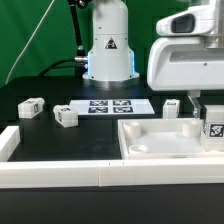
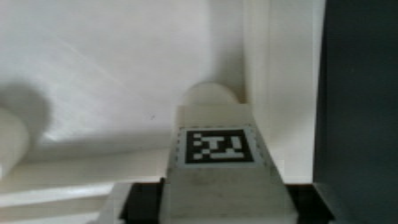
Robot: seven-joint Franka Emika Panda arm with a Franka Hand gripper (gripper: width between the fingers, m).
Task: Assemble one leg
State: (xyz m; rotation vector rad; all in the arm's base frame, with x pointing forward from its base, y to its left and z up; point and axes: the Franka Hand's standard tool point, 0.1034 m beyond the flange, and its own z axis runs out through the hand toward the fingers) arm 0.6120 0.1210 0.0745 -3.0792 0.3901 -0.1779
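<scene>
My gripper is shut on the leg, a small white block with a black-and-white tag. It holds the leg upright over the corner of the large white tray at the exterior view's right. In the wrist view the leg sits between my dark fingers and points down at the tray's recessed corner. I cannot tell whether the leg's lower end touches the tray. Three more legs lie loose on the black table: two at the exterior view's left and one behind the tray.
The marker board lies flat in the middle, in front of the robot base. A low white wall runs along the front, with a short piece at the left. The tray's raised rim stands close beside the leg.
</scene>
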